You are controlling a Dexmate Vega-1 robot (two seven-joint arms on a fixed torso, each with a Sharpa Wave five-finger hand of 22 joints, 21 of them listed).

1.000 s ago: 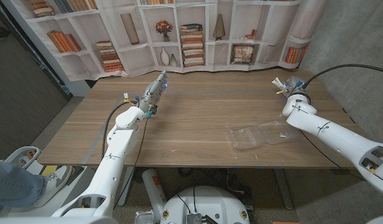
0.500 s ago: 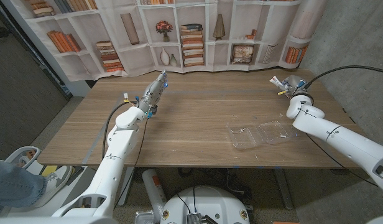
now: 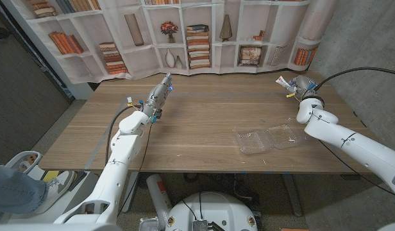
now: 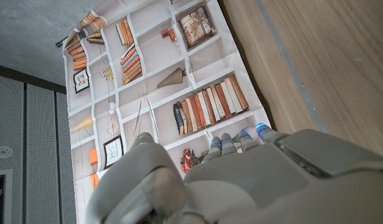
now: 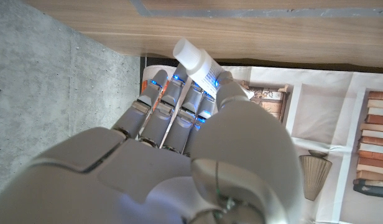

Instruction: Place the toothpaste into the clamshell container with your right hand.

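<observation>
Right robot hand (image 3: pixel 302 86) pinches the toothpaste (image 3: pixel 284 83) betw. thumb and fingers (image 5: pixel 179 93), at the far right corner of the worktop (image 3: pixel 204 115). Toothpaste is a small white tube w/ a white round cap; blue print on its side shows in the right wrist view (image 5: pixel 201 65), where the cap end sticks out past the fingertips. Head view gives only a pale sliver poking out of the hand toward the backdrop; can't tell there whether it's above or touching the wood.

Clamshell (image 3: pixel 268 138) lies open on the worktop near the front edge, well apart from the toothpaste, beside the right forearm. Clear thin plastic, two shallow rounded-square halves side by side, glossy w/ ridged rims.

Left robot hand (image 3: pixel 160 93) holds nothing, fingers straight and close together, pointing toward the far side, over the left part of the worktop. Left wrist view shows its grey smooth back and fingertips (image 4: pixel 241 138) w/ blue lights.

Worktop is wood, brown, straight grain, matte; a pale tape strip (image 4: pixel 285 50) on it shows in the left wrist view. Backdrop (image 3: pixel 184 32) is a printed cloth of bookshelves, vases, books; it hangs in soft folds. Grey concrete wall (image 5: pixel 55 81) at right, rough-looking up close in the right wrist view.
</observation>
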